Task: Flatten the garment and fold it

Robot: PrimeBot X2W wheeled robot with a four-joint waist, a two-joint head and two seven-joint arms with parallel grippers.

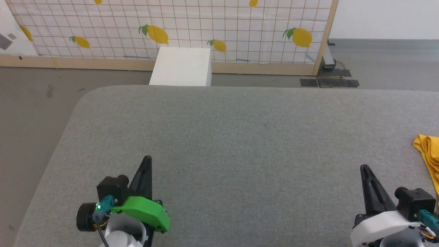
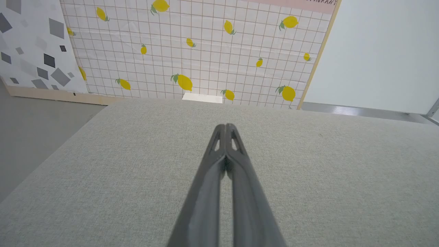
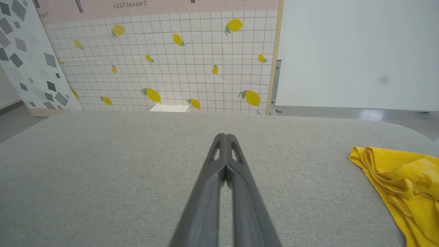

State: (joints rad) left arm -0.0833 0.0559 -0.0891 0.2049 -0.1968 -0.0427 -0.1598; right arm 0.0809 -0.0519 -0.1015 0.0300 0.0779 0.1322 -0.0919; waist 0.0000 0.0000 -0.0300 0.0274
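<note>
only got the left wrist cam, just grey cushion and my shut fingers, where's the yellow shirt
observer: the crumpled mustard-yellow cotton garment lies at the right end of the grey fabric surface, to the right of the right gripper.
operator: is the right one holding it
observer: no, the right gripper is shut on nothing and sits apart from the cloth.
operator: any of it flat yet
observer: no, it is bunched in folds, and it runs off the edge of the head and right wrist views, so I can't tell its full extent.
</note>
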